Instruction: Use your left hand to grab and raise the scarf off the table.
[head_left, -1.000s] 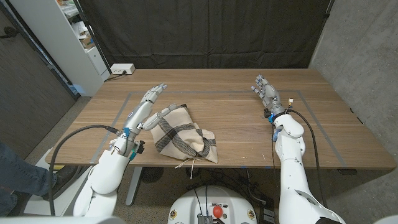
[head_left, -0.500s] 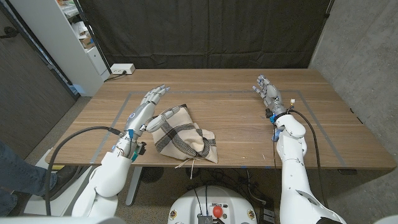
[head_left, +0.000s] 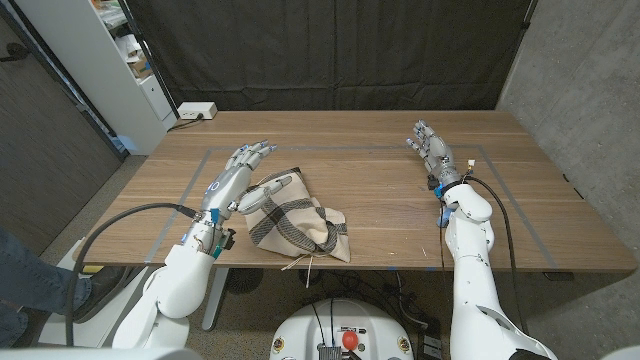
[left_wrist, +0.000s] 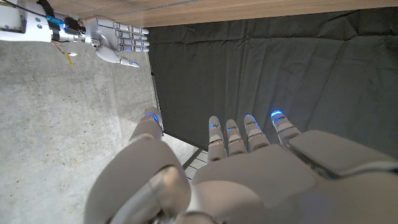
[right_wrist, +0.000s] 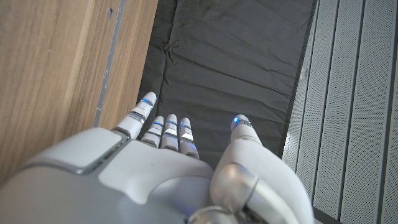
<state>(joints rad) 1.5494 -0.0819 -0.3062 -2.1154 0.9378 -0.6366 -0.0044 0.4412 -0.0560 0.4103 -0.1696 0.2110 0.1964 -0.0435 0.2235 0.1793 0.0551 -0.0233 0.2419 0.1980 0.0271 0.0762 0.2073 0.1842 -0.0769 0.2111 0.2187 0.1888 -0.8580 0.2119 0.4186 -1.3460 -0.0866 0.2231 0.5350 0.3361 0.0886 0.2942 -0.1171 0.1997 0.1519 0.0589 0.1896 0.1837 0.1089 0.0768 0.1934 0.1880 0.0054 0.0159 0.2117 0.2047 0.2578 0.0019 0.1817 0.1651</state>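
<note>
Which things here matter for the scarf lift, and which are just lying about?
Job:
- scarf, crumpled on the table
- left hand, open beside it, not gripping

Lying about:
- right hand, open, apart from the scarf
- white power strip
- white shelf

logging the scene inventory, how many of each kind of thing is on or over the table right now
scarf: 1, the cream and dark plaid scarf crumpled on the table
robot hands: 2, the left hand open beside the scarf, the right hand open at the far right
power strip: 1, the white one on the table
total: 4
</note>
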